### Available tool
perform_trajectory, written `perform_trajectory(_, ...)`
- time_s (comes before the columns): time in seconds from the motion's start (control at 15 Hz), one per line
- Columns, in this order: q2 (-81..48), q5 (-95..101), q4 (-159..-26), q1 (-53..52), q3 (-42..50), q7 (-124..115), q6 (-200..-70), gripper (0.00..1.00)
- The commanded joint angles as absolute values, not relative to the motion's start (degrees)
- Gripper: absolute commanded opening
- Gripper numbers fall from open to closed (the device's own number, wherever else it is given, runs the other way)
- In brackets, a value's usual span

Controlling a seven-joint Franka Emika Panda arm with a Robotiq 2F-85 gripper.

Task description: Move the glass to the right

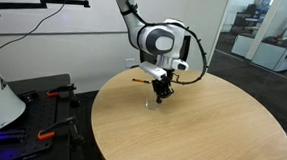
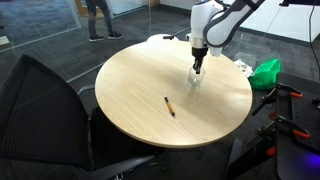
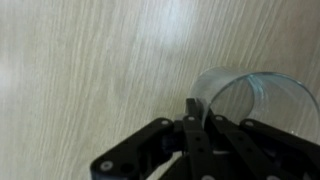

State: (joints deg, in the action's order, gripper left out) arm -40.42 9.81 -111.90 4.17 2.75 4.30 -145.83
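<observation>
Wrist view is showing the gripper [image 3: 200, 112] coming in from the bottom edge, its two dark fingers [image 3: 190, 106] standing close together right at the left edge of the glass [image 3: 262, 88]. The glass is sitting upright on the wooden table [image 3: 90, 70], clear and nearly see-through, its round rim lying to the right of the fingers. The rim is meeting the fingers, and they are pinching the wall, so the gripper is gripping the glass. In an exterior view the gripper [image 2: 197, 70] is pointing straight down over the far right part of the round table [image 2: 130, 80], with the glass [image 2: 194, 83] sitting directly under it on the tabletop. A thin dark-and-orange pen [image 2: 170, 106] is lying flat nearer the camera and to the left of the glass, well apart from it. A black chair [image 2: 40, 100] is standing at the near left of the table, and something green [image 2: 266, 71] is lying off the table's right side. In an exterior view from the opposite side, the gripper [image 1: 162, 91] is hanging low over the table [image 1: 210, 134], with the pen [image 1: 140, 81] showing just to its left; the glass is faint but can be made out there, under the gripper.
</observation>
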Motion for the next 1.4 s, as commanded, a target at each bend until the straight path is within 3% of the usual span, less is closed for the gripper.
perform_trajectory(0.0, -40.35, 8.51, -110.67, 4.77, 2.57, 5.8, -145.02, 0.02)
perform_trajectory(1.33, -48.42, 1.84, -93.25, 14.67, 2.09, 10.09, -140.17, 0.02)
